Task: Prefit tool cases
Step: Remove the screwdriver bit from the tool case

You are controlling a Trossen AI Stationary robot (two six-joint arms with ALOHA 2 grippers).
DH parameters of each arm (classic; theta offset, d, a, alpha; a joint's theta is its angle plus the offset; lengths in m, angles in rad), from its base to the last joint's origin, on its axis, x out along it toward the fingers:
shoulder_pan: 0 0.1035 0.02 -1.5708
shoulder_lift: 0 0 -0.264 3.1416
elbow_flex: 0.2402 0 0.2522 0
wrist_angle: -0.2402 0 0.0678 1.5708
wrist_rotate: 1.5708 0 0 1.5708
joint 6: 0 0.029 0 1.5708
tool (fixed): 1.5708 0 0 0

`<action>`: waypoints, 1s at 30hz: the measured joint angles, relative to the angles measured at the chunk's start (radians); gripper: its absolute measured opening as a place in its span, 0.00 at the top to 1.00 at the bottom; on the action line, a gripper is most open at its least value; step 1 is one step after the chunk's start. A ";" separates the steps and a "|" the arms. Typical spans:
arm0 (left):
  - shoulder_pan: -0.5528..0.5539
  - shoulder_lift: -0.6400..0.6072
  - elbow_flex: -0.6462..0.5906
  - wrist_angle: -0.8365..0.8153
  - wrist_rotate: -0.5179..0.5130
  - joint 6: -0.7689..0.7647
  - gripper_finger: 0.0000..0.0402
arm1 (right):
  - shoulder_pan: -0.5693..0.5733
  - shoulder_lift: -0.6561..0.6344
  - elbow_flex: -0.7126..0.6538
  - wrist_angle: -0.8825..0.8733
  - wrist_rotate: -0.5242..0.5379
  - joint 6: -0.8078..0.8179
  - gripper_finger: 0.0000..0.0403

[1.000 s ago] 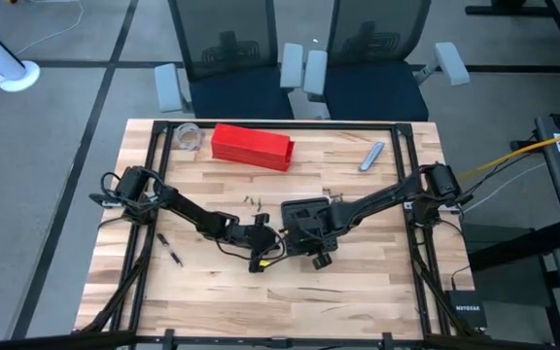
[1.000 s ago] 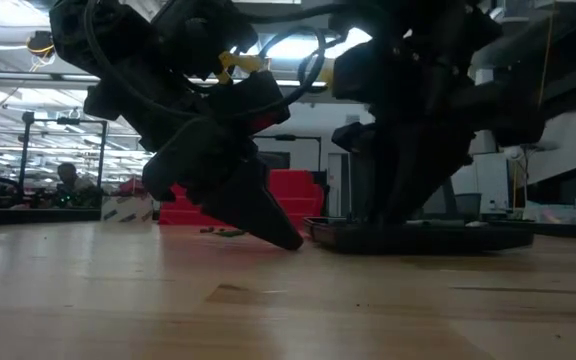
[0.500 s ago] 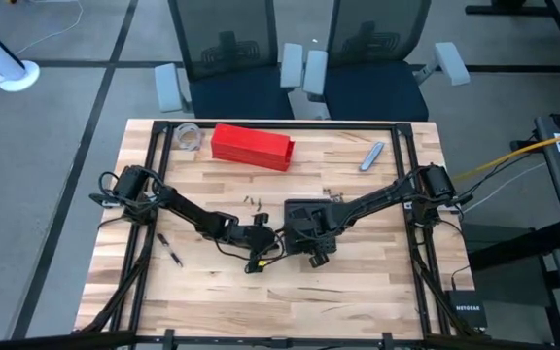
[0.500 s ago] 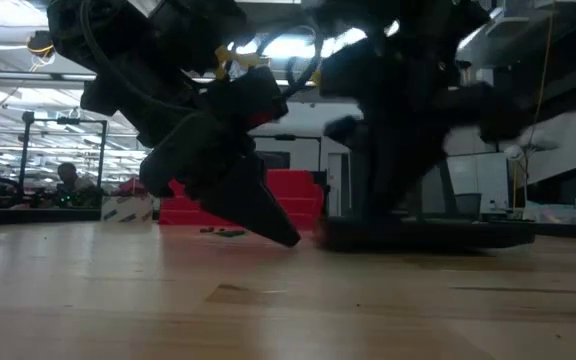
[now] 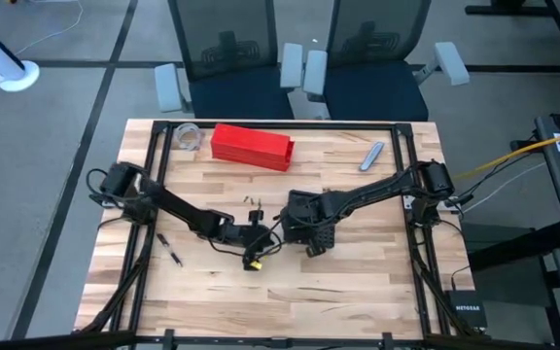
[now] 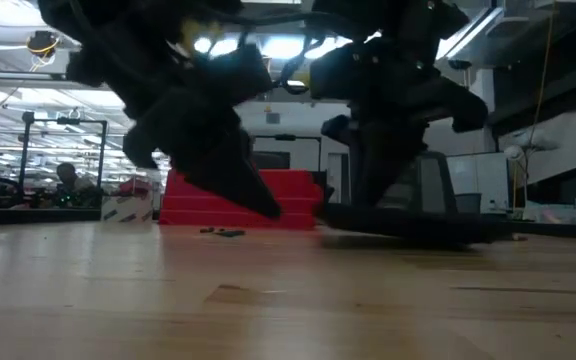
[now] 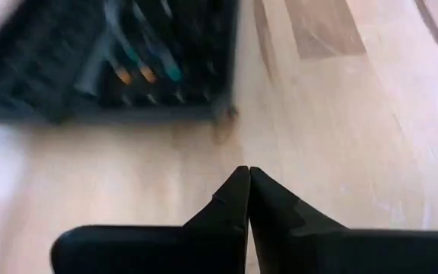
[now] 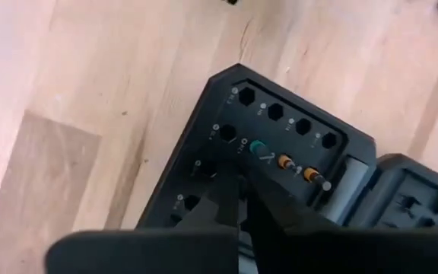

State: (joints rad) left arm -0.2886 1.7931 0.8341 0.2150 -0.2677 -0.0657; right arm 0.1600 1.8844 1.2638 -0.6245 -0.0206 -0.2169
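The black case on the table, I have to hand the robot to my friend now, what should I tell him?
Left gripper: shut, empty, just above the wood beside the case.
Right gripper: shut on the black case, fingertips in among the bit sockets.
The case lies open mid-table, one end lifted; a few bits sit in its sockets. Loose bits lie nearby, the red box at the far edge.
Left to do: close the halves.

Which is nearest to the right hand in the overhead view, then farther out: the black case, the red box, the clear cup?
1. Black case: under the right hand, mid-table.
2. Red box: at the far edge, left of centre.
3. Clear cup: far edge, just left of the box.
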 joint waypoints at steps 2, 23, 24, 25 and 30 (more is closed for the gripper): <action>-0.007 -0.024 -0.012 0.010 -0.036 0.026 1.00 | 0.000 -0.001 -0.012 0.025 -0.010 0.001 0.98; 0.037 0.066 -0.031 0.262 0.022 0.060 1.00 | 0.002 -0.005 0.059 -0.057 0.004 0.029 0.98; 0.037 0.055 -0.031 0.248 0.021 0.049 1.00 | -0.004 -0.016 0.067 -0.097 0.012 0.029 0.98; 0.037 0.041 -0.031 0.221 0.020 0.042 1.00 | -0.009 -0.035 0.067 -0.131 0.017 0.034 0.98; 0.040 -0.032 -0.030 0.051 -0.009 0.020 1.00 | -0.057 -0.169 -0.022 -0.245 0.087 0.127 0.98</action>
State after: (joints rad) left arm -0.2481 1.7611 0.8036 0.2662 -0.2769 -0.0454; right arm 0.1027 1.7149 1.2419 -0.8691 0.0663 -0.0894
